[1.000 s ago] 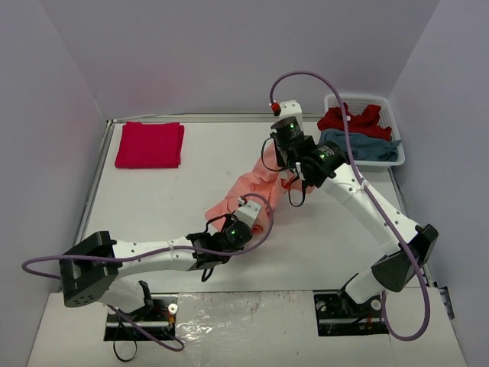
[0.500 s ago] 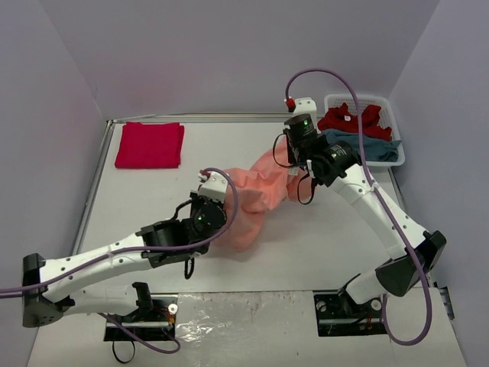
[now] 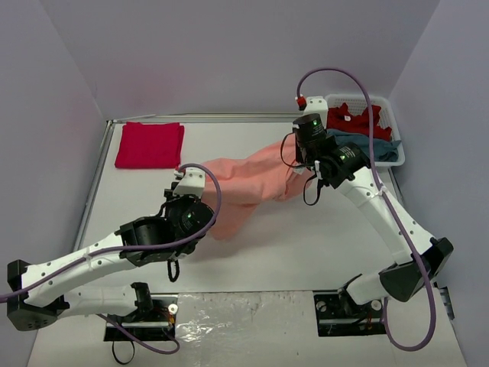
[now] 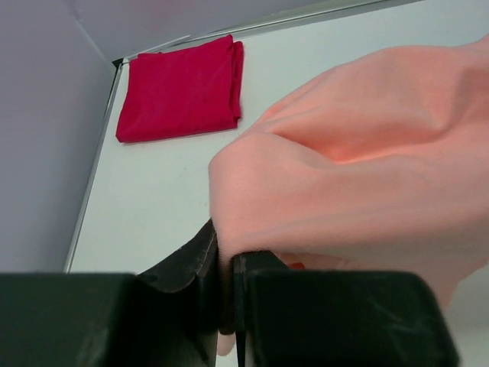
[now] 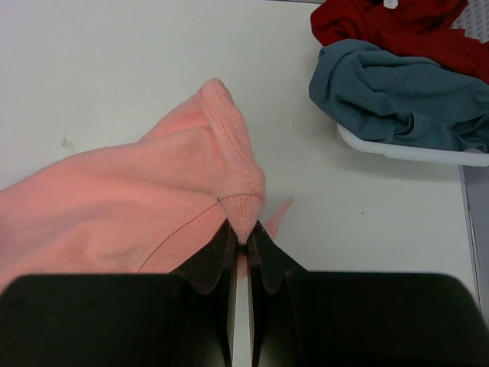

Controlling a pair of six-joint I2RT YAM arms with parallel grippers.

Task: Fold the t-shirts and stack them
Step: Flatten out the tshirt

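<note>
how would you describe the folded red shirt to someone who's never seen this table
Start at the white table and go to its far left corner. The crimson t-shirt lies there alone. It is the only one folded into a flat rectangle: the salmon t-shirt hangs stretched mid-table, and the red t-shirt and teal t-shirt sit crumpled in the white basket.

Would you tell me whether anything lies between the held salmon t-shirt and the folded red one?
Nothing visible: only table surface separates the salmon t-shirt from the folded red t-shirt at the far-left corner.

White table (image 3: 321, 245): folded crimson t-shirt (image 3: 150, 144) in far-left corner; white basket (image 5: 416, 154) at far-right edge.
</note>
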